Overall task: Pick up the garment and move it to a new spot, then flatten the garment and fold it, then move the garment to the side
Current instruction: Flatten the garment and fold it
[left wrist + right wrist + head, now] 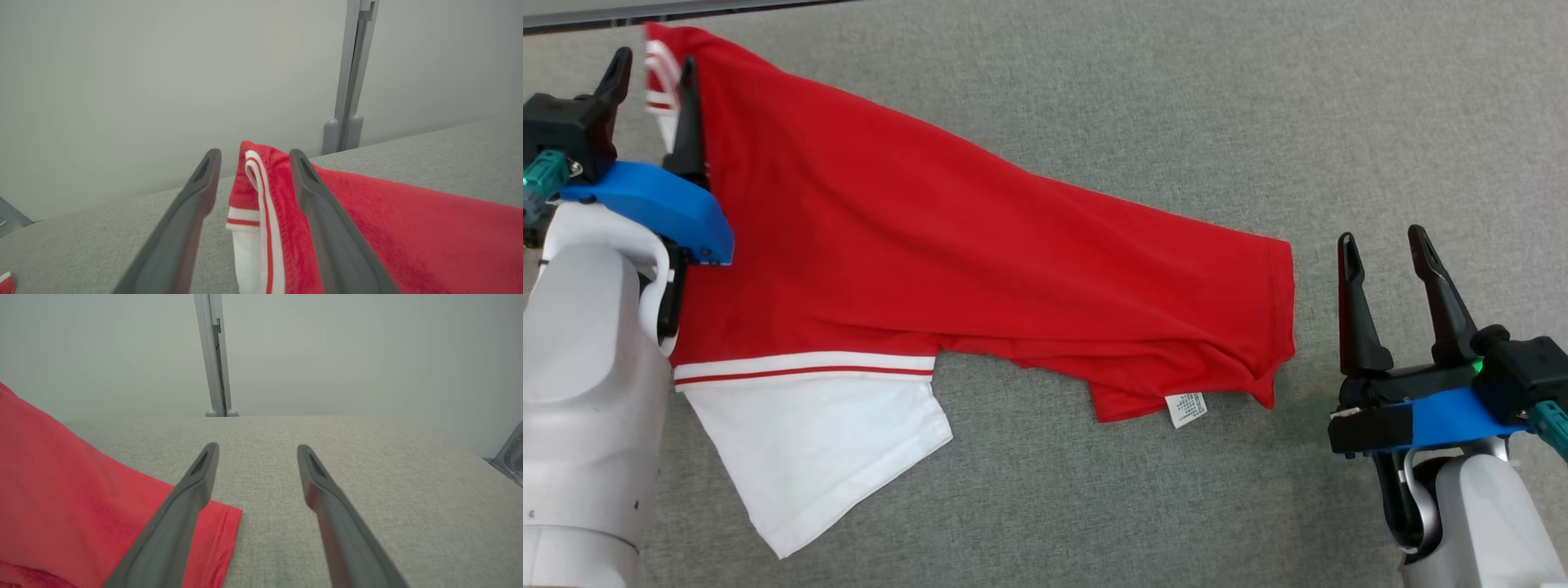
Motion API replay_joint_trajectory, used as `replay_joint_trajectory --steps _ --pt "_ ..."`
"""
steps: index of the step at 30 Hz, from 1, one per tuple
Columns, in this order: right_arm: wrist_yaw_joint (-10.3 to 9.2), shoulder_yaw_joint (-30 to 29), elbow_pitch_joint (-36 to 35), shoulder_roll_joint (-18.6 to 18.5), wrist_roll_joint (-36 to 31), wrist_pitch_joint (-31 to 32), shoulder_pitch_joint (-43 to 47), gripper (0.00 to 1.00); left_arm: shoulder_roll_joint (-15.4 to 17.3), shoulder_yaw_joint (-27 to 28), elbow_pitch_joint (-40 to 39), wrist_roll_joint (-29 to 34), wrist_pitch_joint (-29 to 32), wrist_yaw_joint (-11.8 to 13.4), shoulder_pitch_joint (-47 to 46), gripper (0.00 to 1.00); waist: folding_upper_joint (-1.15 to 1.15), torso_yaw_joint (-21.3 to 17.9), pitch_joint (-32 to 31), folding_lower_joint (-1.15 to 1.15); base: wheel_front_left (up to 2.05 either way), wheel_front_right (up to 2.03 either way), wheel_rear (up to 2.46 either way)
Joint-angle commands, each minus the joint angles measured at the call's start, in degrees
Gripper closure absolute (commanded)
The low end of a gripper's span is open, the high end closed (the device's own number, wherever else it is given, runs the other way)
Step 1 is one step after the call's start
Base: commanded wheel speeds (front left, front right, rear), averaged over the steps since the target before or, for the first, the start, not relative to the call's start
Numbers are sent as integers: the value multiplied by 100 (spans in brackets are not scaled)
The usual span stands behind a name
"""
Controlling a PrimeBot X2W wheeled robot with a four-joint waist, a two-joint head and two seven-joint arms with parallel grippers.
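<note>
Though spread apart, left gripper (655, 65): astride the striped cuff (261, 204), clamping nothing.
White sleeve (809, 449): below the left jaws, lying flat.
Shirt (947, 245): on the grey table (1176, 98), stretched from between the left jaws to just beside the right jaws; bunched along the lower edge.
Hem corner (1278, 261): nearest the right jaws, apart from them.
Right gripper (1382, 238): wide open, empty, just past the hem.
Handling: likely light, limp, not fragile; apt to sag, drag and crease when lifted.
Hold points: probably the cuff between the left jaws and the hem corner beside the right jaws, pinching all layers.
</note>
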Motion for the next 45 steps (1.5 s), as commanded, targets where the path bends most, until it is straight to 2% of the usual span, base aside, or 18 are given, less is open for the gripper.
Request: replay_joint_trajectory --steps 1,4,6,16,24,35,45 --pt "1 -14 11 -3 7 -21 -35 0 16 -3 5 -6 -42 22 31 0 0 9 -26 -1 0 0 0" --pt "1 -51 41 -3 -9 -21 16 0 -18 42 9 -47 -72 28 243 0 0 76 -167 -1 0 0 0" --pt "1 -59 64 -3 -22 -21 74 0 -65 115 -253 -61 -78 70 423 0 0 137 -291 -1 0 0 0" --pt "1 -25 208 -4 -66 -21 302 0 -367 684 -2373 98 -78 394 2163 0 0 518 -932 -1 0 0 0" --pt "1 1 323 -4 -62 -20 482 0 -732 1077 -3572 352 -78 471 3424 0 0 785 -1318 -1 0 0 0" --pt "1 -8 475 -6 -14 -21 741 0 -1112 1108 -3833 608 -78 346 4505 0 0 1021 -1735 -1 0 0 0" --pt "1 -14 627 -5 9 -21 808 0 -1264 1209 -3863 703 -78 293 4630 0 0 1091 -1766 -1 0 0 0"
